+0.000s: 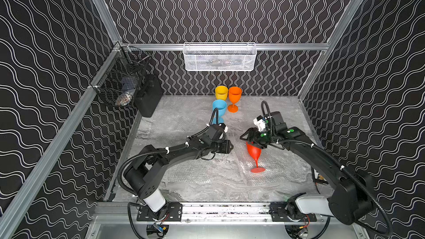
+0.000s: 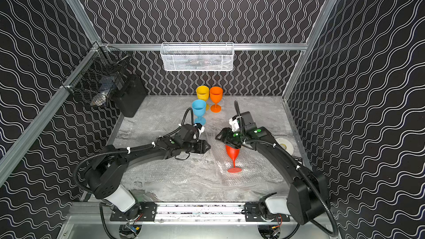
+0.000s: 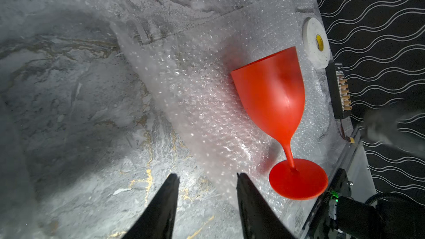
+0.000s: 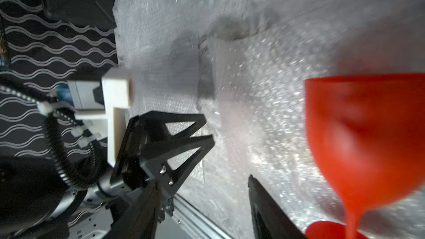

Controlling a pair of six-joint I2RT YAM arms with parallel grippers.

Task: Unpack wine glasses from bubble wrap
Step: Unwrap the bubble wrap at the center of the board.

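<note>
The red goblet [image 3: 273, 93] is out of its wrapping and seems to lie on its side on a flat sheet of bubble wrap [image 3: 202, 102], right of the bench [image 1: 184, 180] middle. It is well apart from the yellow goblet [image 1: 221, 91], orange goblet [image 1: 235, 94] and light blue goblet [image 1: 219, 105] standing at the back. The right pincer [image 4: 203, 187] hangs over its bowl, jaws apart and empty. The left pincer [image 3: 207, 175], at the sheet's edge, is likewise parted and empty. Standing the red one up looks like the next step. Grip the bowl squarely, lift clear so the sheet does not drag, and set it down short of the blue one.
</note>
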